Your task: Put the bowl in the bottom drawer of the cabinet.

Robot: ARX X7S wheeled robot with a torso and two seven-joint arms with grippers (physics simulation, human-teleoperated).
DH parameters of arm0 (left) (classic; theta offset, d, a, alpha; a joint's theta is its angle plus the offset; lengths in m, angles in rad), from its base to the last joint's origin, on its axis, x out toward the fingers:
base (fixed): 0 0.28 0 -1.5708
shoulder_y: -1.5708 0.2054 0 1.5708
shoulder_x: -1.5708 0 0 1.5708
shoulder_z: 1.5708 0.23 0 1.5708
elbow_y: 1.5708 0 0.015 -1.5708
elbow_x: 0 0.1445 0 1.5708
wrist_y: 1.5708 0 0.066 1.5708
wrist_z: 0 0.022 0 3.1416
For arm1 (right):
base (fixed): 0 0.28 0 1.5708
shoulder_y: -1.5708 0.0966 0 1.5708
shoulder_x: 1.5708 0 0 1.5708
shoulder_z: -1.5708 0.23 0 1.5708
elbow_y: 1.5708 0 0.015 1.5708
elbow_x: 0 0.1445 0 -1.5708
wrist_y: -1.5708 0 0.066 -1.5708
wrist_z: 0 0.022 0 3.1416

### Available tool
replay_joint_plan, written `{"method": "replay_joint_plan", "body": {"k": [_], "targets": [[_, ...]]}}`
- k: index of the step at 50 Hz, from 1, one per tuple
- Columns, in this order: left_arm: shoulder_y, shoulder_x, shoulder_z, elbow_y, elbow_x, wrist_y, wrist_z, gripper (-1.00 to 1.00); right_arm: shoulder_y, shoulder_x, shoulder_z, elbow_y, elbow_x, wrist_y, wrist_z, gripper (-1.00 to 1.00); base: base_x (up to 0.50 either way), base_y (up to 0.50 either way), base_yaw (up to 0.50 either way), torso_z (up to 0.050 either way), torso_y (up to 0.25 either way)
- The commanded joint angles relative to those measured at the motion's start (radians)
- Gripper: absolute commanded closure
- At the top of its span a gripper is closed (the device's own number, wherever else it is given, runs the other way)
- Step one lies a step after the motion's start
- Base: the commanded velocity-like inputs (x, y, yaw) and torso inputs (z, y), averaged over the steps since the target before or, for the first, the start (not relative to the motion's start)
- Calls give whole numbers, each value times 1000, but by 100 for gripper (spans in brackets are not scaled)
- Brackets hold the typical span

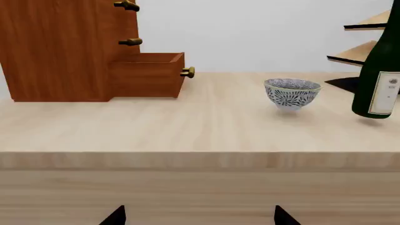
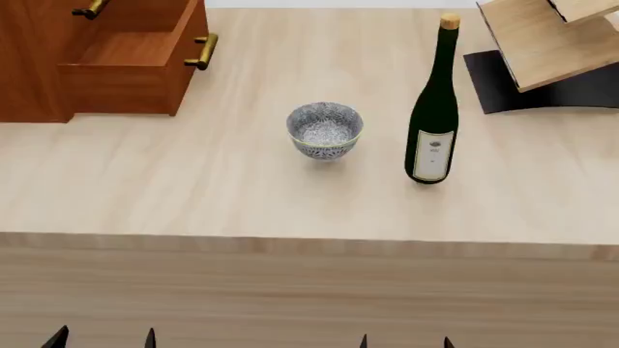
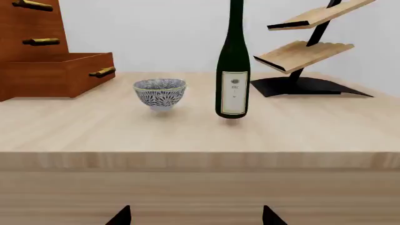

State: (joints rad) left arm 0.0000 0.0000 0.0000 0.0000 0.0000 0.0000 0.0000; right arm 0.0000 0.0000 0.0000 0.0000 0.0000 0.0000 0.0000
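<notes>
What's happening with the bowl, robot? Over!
Both grippers open, empty, below the table edge. Bowl upright on table, untouched. Bottom drawer already pulled open. Wine bottle beside the bowl, not in the drawer path.

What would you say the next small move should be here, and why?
Probably bring the right gripper forward over the table edge toward the bowl. The bottom drawer already stands pulled out, the bowl sits upright and untouched beside the bottle, and both grippers, jaws apart, hang short of the table.
</notes>
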Motion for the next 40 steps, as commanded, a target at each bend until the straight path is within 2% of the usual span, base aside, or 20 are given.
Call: {"method": "replay_joint_plan", "body": {"k": [1,22,40], "targets": [[0,-10,11,0,0,0,-11,-100,0,9,-13,0,0,0,13,-100,0,0,0,0,0],[-3,-60,72,-2,-46,-1,-82,-100,2,63,-80,2,2,9,128,-100,0,0,0,0,0],[5,-86,100,10,-60,5,-112,-100,-14,85,-111,-30,12,9,161,-100,0,492,0,0,0]]}}
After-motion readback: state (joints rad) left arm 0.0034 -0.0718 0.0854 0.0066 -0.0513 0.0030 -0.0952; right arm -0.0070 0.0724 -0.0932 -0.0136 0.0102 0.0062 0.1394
